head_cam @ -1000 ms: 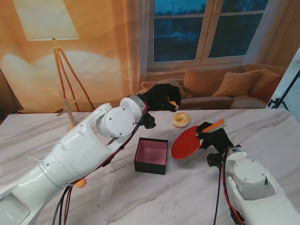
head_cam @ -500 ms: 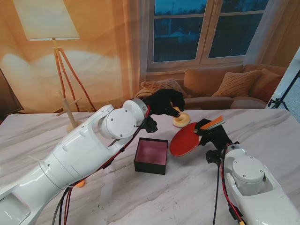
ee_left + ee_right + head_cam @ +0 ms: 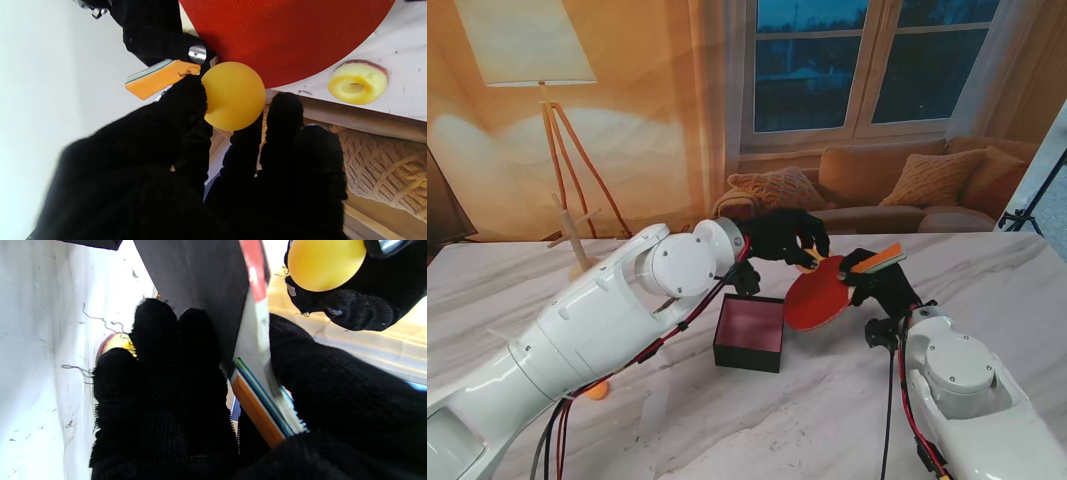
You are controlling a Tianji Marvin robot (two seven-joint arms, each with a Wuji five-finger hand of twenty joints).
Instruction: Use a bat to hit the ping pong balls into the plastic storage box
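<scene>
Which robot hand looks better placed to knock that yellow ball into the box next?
The right robot hand, probably. It grips the bat, whose red face sits beside the ball. The left robot hand only pinches the ball. The box lies open just nearer to me.

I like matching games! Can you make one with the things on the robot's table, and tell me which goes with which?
Things:
1. ping pong ball
2. bat
3. storage box
4. yellow ring

Where:
A. lying on the table, nothing holding it
B. pinched in the fingers of the left robot hand
C. on the table, open, nothing visible inside
D. gripped by the right robot hand

Pairs: 1-B, 2-D, 3-C, 4-A
</scene>
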